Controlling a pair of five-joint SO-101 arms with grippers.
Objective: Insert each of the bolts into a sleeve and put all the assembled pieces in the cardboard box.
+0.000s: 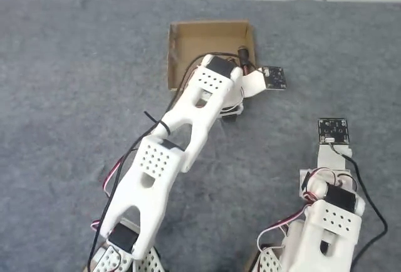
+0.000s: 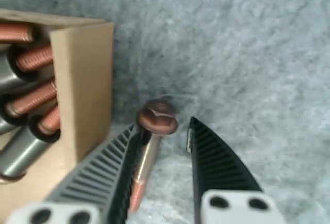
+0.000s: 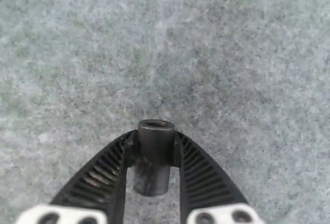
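While the cardboard box (image 2: 82, 79) beside my left gripper (image 2: 170, 131) holds assembled pieces (image 2: 31, 100), its jaws stand parted around a copper bolt (image 2: 156, 118) leaning on one finger. My right gripper (image 3: 154, 137) clamps a black sleeve (image 3: 152, 167). Next, I reckon: grip the bolt, then align it with the sleeve's bore.

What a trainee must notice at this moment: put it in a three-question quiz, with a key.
1. True or false: the right gripper is shut on a sleeve.
2. The bolt at the left gripper is: A) inside the cardboard box; B) outside it, beside its wall; C) inside a sleeve.
3. Fill in: the sleeves in the box each carry a ____.
Key: 1 true; 2 B; 3 bolt.
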